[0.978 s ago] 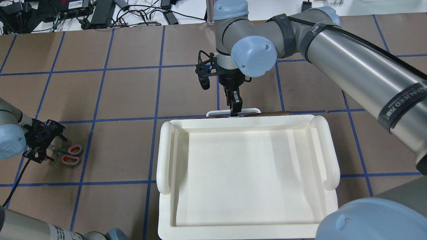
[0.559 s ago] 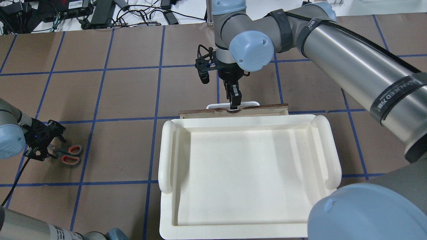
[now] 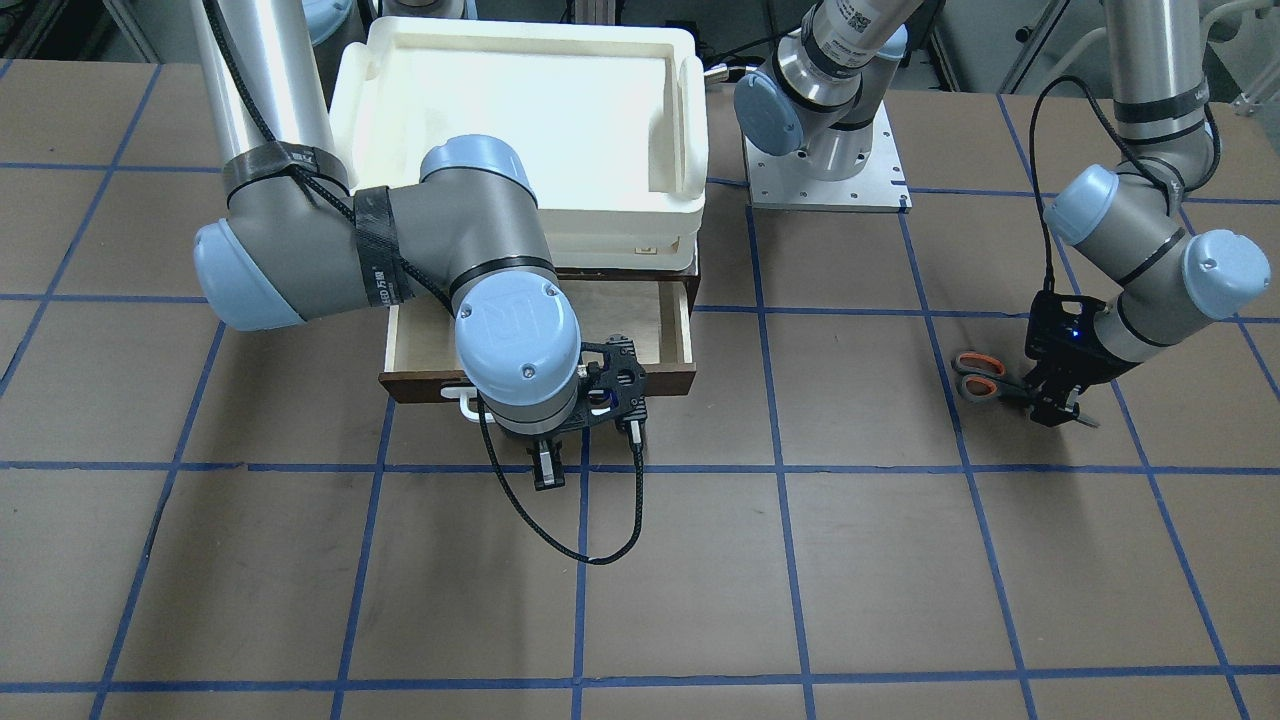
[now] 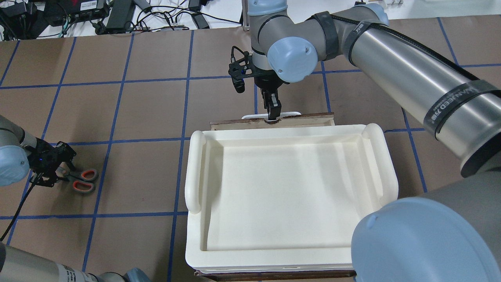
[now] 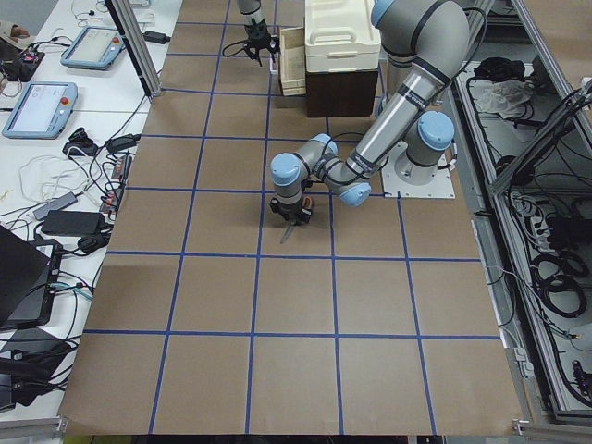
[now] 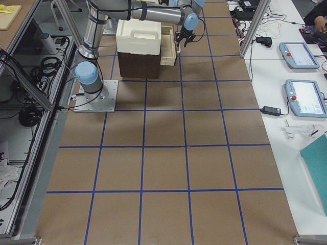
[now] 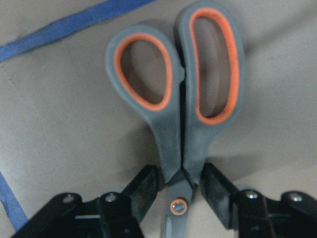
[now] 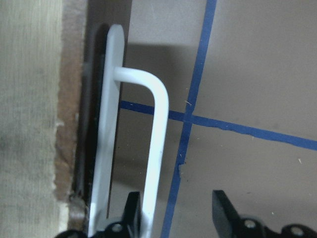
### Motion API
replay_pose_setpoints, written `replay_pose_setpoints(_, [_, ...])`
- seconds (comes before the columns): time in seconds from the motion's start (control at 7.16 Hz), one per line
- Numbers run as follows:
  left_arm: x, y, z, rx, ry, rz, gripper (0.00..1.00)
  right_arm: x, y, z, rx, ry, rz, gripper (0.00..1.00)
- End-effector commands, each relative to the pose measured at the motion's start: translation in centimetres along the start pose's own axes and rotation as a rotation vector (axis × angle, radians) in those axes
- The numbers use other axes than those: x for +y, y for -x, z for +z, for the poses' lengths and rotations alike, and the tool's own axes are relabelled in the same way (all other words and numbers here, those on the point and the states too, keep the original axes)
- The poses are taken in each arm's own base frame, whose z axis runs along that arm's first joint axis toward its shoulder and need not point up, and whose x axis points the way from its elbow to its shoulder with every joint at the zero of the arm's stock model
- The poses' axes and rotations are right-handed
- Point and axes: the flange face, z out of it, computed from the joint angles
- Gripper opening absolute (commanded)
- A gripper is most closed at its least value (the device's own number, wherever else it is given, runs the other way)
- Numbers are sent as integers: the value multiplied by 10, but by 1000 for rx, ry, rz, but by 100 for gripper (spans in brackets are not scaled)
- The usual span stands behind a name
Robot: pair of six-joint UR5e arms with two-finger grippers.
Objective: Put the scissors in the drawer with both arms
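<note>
Presently, scissors [image 3: 985, 380] [image 4: 83, 180] [image 7: 178, 119] flat on the brown worktop [image 3: 800, 560], far out on the robot's left, well apart from the drawer [image 3: 640, 332] [image 4: 309, 118]. Blades closed; orange-lined loops point toward the drawer side.

Left arm [image 3: 1130, 230] [image 4: 11, 164] is bent down over the scissors. Wrist view: left jaws narrow, one black finger [image 7: 148, 181] on each side of the two grey shanks just above the pivot screw, still closing. Grip not yet made; scissors not lifted.

Drawer is part-way out from under the white tray [image 3: 685, 130] [image 4: 193, 176], pale ply interior showing in the front-facing view, dark front toward the operators' side.

Right arm [image 3: 450, 240] [image 4: 391, 58] reaches over the tray, wrist pointing down at the drawer front. Right jaws parted wide, straddling the white bar handle [image 3: 462, 400] [image 4: 250, 116] [image 8: 158, 139]. One finger [image 8: 131, 210] sits against the bar; the other [image 8: 220, 208] stands off it with worktop showing between. Hooked on, not pinched.
</note>
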Motion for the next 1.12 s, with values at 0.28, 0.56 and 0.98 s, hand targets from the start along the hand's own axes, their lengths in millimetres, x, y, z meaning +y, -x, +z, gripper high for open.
replay_pose_setpoints(0.28, [3,2,-12,-9,25,5,31,10,-20,-1,39,-3,12,58])
replay_pose_setpoints(0.56, [4,3,-10,-8,22,6,29,13,-29,4,65,-6,17,59])
replay_pose_setpoints(0.98, [14,8,-28,-28,54,-2,11,18,-41,-2,114,-19,13,62])
